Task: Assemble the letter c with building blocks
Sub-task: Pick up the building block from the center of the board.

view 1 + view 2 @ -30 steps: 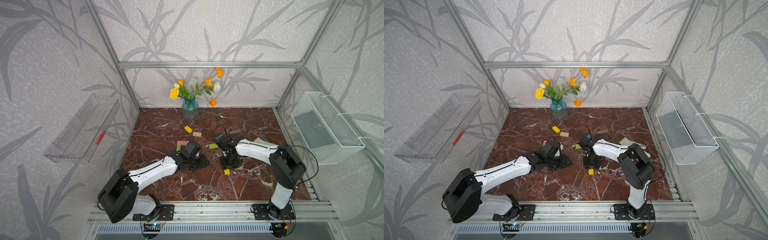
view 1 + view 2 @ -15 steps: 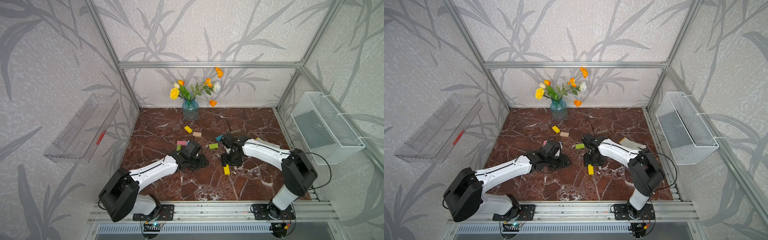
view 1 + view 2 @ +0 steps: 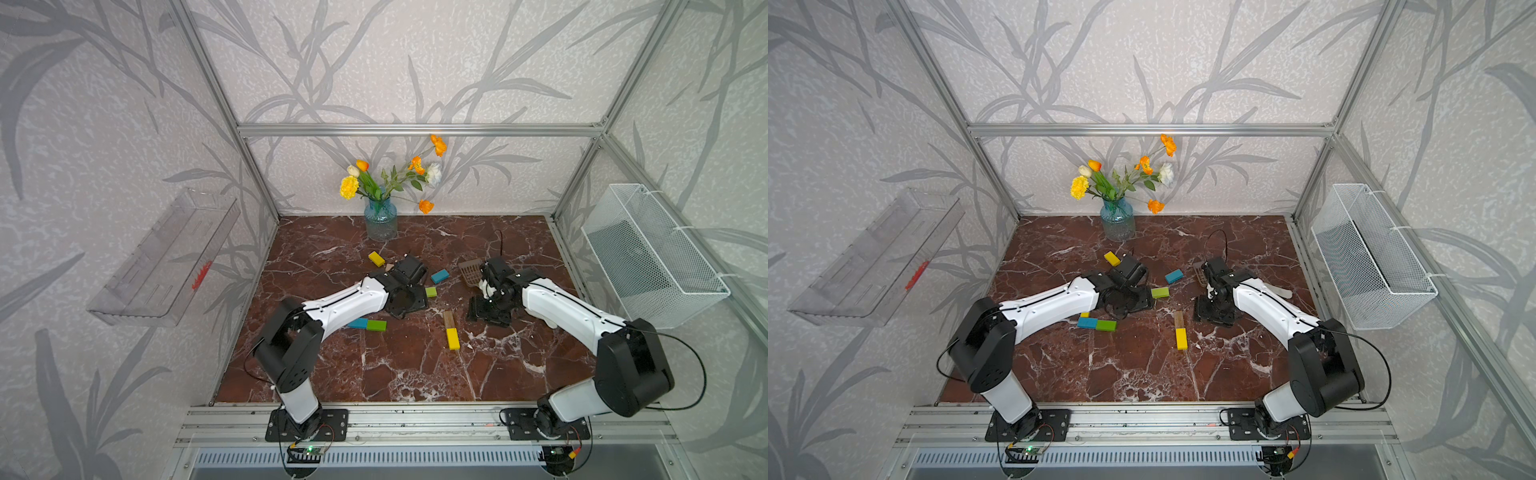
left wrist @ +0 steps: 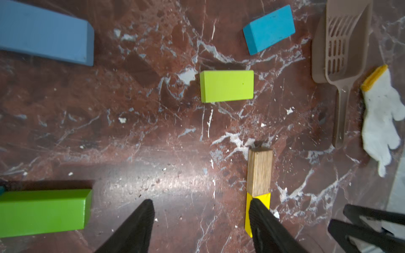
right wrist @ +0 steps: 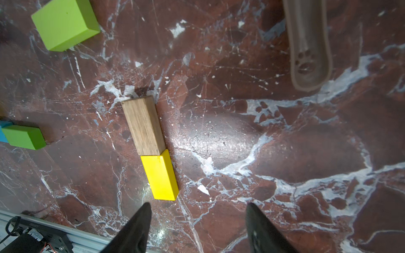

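A wood block (image 5: 143,126) and a yellow block (image 5: 160,174) lie end to end mid-table, also in a top view as the wood block (image 3: 448,319) and the yellow block (image 3: 453,338). A blue block (image 3: 358,323) and a green block (image 3: 376,325) touch end to end beside the left arm. Loose behind them lie a lime block (image 4: 226,85), a teal block (image 4: 269,29) and a second yellow block (image 3: 376,258). My left gripper (image 4: 201,202) is open and empty. My right gripper (image 5: 199,206) is open and empty, just off the yellow block's end.
A brown slotted scoop (image 3: 470,270) lies behind the right gripper, with a white glove (image 4: 381,109) beside it. A vase of flowers (image 3: 380,216) stands at the back. A wire basket (image 3: 652,253) hangs on the right wall and a clear tray (image 3: 166,257) on the left wall.
The right gripper has opened and drawn away to the right, leaving the wood block against the yellow one. The left gripper has opened wider and shifted slightly back, uncovering the blue-green pair.
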